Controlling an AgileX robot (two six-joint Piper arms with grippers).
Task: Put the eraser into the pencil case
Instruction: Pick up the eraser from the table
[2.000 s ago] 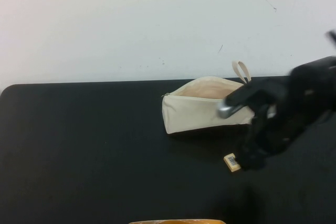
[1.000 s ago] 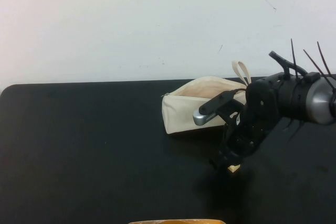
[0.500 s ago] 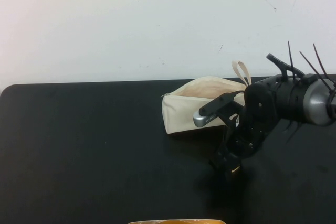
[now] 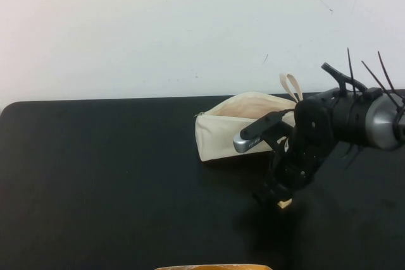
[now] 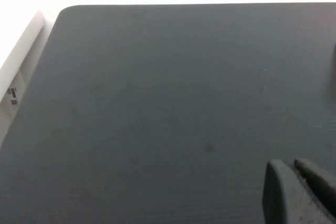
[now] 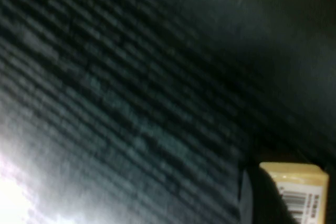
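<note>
The eraser (image 4: 283, 204), a tiny cream-yellow block with a barcode label, lies on the black table (image 4: 95, 175) just in front of the pencil case (image 4: 228, 136). The pencil case is a cream-white pouch, open at the top, with a loop strap (image 4: 290, 84) at its right end. My right gripper (image 4: 273, 198) is down on the eraser and hides most of it. In the right wrist view a dark finger (image 6: 260, 200) presses against the eraser's (image 6: 296, 187) side. My left gripper (image 5: 291, 167) is shut and empty over bare table, out of the high view.
An orange object (image 4: 215, 267) peeks in at the table's front edge. The white wall (image 4: 190, 23) stands behind the table. A white ledge (image 5: 21, 77) runs along the table's edge in the left wrist view.
My right arm came in from the right and lowered onto the eraser. Over the last second it has barely moved. The pencil case has not moved.
</note>
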